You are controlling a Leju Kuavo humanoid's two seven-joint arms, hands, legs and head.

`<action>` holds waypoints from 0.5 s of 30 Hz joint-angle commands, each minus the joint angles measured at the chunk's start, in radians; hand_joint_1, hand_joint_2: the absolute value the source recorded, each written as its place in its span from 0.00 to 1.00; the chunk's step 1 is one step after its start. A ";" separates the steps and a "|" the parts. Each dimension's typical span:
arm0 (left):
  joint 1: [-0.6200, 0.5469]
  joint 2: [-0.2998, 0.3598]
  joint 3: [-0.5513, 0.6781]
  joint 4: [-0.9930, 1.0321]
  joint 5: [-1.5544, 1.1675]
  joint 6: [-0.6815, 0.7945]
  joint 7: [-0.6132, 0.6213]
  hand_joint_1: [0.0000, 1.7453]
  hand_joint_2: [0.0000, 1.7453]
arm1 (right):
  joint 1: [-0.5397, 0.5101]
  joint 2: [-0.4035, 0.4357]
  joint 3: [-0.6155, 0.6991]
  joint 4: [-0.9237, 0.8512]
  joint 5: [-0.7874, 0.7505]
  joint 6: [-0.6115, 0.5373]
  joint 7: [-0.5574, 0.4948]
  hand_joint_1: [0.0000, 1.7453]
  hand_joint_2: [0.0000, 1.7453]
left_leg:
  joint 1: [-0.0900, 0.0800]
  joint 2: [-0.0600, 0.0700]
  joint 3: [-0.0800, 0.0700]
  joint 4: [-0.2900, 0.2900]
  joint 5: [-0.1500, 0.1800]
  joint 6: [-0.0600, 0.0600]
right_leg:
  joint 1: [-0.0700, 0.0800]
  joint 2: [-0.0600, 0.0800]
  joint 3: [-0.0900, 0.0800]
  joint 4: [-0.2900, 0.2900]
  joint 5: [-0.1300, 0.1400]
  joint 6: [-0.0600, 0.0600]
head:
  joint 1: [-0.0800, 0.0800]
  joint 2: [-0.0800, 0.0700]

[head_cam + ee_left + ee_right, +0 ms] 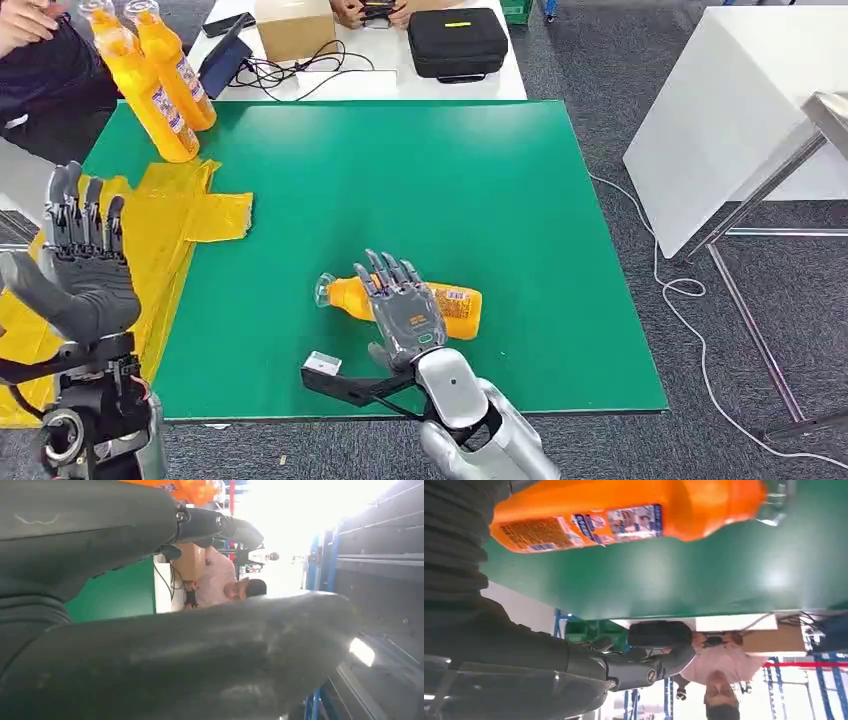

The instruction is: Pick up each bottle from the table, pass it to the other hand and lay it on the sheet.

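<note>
Counter: green top, the landmark for all entries below.

Sheet: yellow, thin, crumpled, draped over the counter's left edge.

Standing bottles: three, orange, upright at the counter's far left corner, just beyond the sheet.

Lying bottle: orange liquid, clear neck, printed label; on its side near the counter's front edge, neck toward the sheet. Judged full and fairly heavy, smooth plastic, round, apt to roll or slip. Best taken around the labelled middle.

Right hand: over the lying bottle's middle, fingers spread, nothing clasped yet.

Left hand: raised above the sheet, fingers upright and apart, holding nothing.
</note>
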 commanded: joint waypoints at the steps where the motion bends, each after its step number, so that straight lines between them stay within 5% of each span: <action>1: 0.004 -0.014 0.029 0.010 -0.003 -0.005 -0.003 0.00 0.00 | -0.045 -0.008 -0.139 0.281 0.058 -0.075 0.003 0.00 1.00 | -0.001 0.000 0.008 -0.002 -0.001 0.001 | 0.000 -0.002 0.008 -0.002 -0.002 0.000 | 0.000 0.000; 15: -0.024 0.000 0.002 0.044 -0.015 -0.001 0.009 0.00 0.00 | -0.086 -0.004 -0.282 0.356 0.108 -0.072 0.042 0.00 1.00 | -0.001 -0.001 0.007 -0.001 -0.001 0.001 | 0.000 -0.003 0.007 0.000 -0.002 0.000 | 0.000 0.000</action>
